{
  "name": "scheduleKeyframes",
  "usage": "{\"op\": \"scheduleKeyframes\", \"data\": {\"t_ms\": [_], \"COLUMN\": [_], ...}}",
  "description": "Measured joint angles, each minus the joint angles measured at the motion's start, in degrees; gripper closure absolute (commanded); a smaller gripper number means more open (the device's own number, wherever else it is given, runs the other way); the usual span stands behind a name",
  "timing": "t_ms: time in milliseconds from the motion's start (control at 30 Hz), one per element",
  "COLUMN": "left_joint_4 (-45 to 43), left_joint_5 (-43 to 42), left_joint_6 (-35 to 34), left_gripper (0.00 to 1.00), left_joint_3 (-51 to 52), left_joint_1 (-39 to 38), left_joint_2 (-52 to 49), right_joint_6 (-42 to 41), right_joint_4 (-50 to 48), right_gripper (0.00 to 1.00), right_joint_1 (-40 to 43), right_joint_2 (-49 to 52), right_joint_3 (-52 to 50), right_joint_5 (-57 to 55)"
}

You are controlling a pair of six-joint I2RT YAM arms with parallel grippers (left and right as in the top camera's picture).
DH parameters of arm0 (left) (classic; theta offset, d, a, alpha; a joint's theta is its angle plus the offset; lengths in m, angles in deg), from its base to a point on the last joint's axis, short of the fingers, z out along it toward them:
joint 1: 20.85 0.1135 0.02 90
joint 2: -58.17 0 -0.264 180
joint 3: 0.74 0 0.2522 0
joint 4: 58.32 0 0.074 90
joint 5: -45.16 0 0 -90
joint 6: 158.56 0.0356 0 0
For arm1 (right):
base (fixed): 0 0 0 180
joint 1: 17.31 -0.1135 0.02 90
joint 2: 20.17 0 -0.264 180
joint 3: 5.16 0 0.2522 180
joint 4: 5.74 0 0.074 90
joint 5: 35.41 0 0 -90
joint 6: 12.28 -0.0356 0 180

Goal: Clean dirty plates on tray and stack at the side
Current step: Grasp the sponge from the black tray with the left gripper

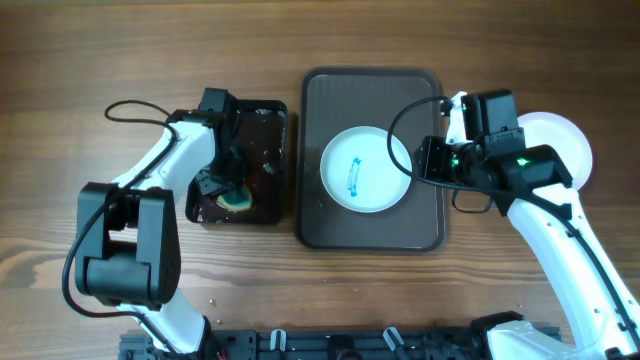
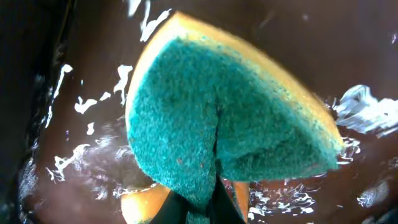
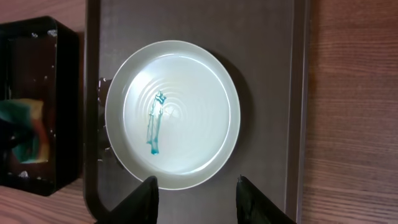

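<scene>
While clamped on sponge (image 2: 249, 124) in black tray (image 1: 272, 130), left gripper (image 2: 208, 202); right gripper (image 3: 198, 190) spread near plate (image 3: 186, 118).

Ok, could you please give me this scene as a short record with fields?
tray: dark brown, raised rim
plate on tray: white, teal smear at centre, not wiped
plate at side: white, right of tray, partly hidden by right arm
left gripper: shut on sponge, in black tray
right gripper: open, by rim of plate on tray
</scene>
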Motion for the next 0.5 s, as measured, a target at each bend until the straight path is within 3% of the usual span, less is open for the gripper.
{"op": "scheduleKeyframes", "data": {"t_ms": [167,500], "left_joint_4": [5.35,5.14], "left_joint_5": [-0.02,0.04], "left_joint_6": [0.85,1.53], "left_gripper": [0.96,0.96], "left_joint_3": [-3.21,-4.85], "left_joint_1": [0.0,-0.28], "left_joint_2": [0.74,4.2], "right_joint_6": [0.0,-2.4], "right_joint_4": [0.0,-0.04], "right_gripper": [0.59,0.59], "right_joint_1": [0.0,0.0], "right_joint_2": [0.0,0.0], "right_joint_3": [0.0,-1.77], "right_joint_5": [0.0,-1.62]}}
